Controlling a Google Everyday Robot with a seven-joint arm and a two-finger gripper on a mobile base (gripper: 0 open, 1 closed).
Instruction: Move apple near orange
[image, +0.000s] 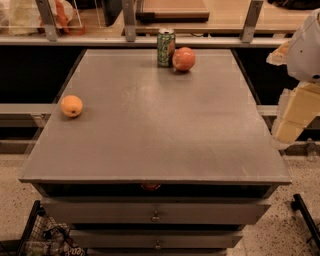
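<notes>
One gripper (289, 127) is hanging at the right edge of the view, just off the right side of the table (150, 145), roughly level with the middle of the top. It is touching nothing. It is open.

The arm (307, 47) is running up from it as pale cream blocks into a white rounded shell in the upper right corner.

The apple (184, 59) is sitting at the far edge of the table, a little right of centre. It is right beside a green soda can (166, 47) standing upright on its left; contact or a hair apart, can't tell.

The orange (71, 106) is sitting alone near the left edge, about halfway back, well apart from both the apple and the gripper.

Drawers (156, 212) are facing the camera under the top, and a wire basket (32, 232) is sitting on the floor at lower left.
</notes>
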